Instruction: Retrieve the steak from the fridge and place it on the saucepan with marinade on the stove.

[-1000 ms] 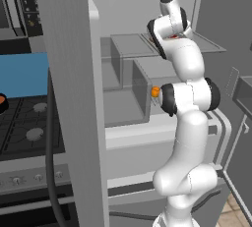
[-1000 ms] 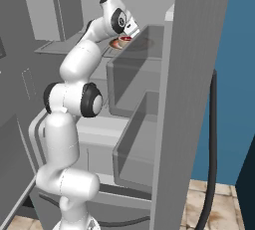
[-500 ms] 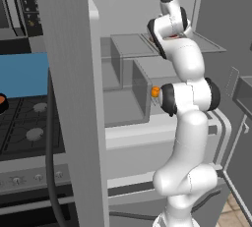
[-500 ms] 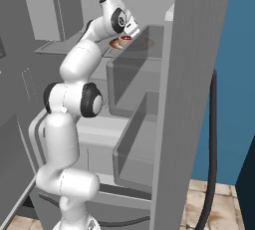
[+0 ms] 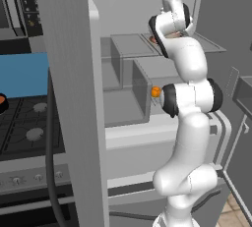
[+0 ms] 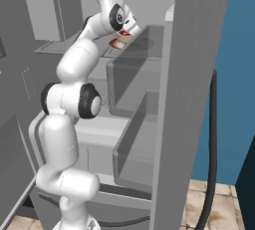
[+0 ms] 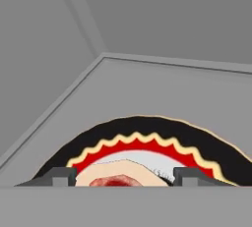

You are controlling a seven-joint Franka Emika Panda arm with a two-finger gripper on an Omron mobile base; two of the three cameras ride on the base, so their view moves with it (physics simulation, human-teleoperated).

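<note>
Mostly the steak is cut off: in the hand view a pale rim and a sliver of red-brown centre peek up between the two finger tips, the rest lost below the frame edge. It lies on one round plate with a black border, a yellow zigzag, a red ring and a white middle, whose near part is likewise cut off. Whether the tips touch the steak cannot be told; they stand apart, one on either side of it, with the meat in the gap, so the jaws are fairly wide and not seen clamped on anything.

From the right base view the gripper is tucked under the white wrist, just above a small patch of steak and plate on an upper fridge shelf; the fingers themselves are hard to make out there. From the left base view the wrist hides nearly all of the plate, leaving a small reddish-brown patch beside it.

One arm rises from the base, bends at a dark elbow, then reaches up and forward into the open fridge, the hand tipped down over the shelf.

One orange ball sits lower down, well below the jaws, beside the elbow. Far off to the jaws' left, the stove shows two grey burners, partly screened by the fridge door.
</note>
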